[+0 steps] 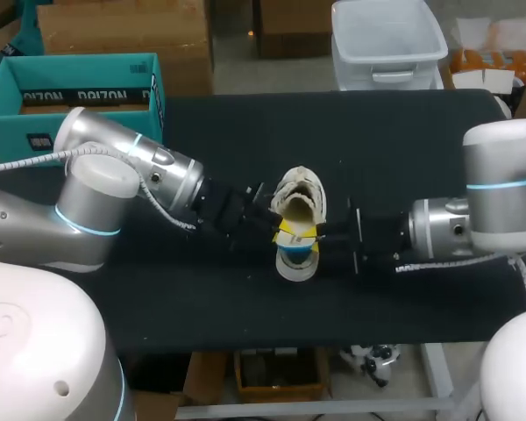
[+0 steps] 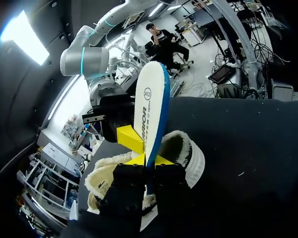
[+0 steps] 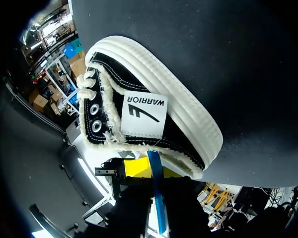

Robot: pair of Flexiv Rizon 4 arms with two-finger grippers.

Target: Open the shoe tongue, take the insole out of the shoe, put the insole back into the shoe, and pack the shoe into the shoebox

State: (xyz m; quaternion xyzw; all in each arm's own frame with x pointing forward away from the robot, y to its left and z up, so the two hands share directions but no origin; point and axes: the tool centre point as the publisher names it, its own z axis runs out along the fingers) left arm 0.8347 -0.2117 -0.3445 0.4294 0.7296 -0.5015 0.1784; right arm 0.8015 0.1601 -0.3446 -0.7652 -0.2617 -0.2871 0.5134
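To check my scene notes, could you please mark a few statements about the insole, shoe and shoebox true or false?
1. The left gripper is shut on the insole. True.
2. The insole lies flat inside the shoe. False: it stands upright, on edge, in the gripper.
3. The shoe is in the shoebox. False: it sits on the table, and the shoebox is off at the far left.
4. The right gripper is right beside the insole. True.
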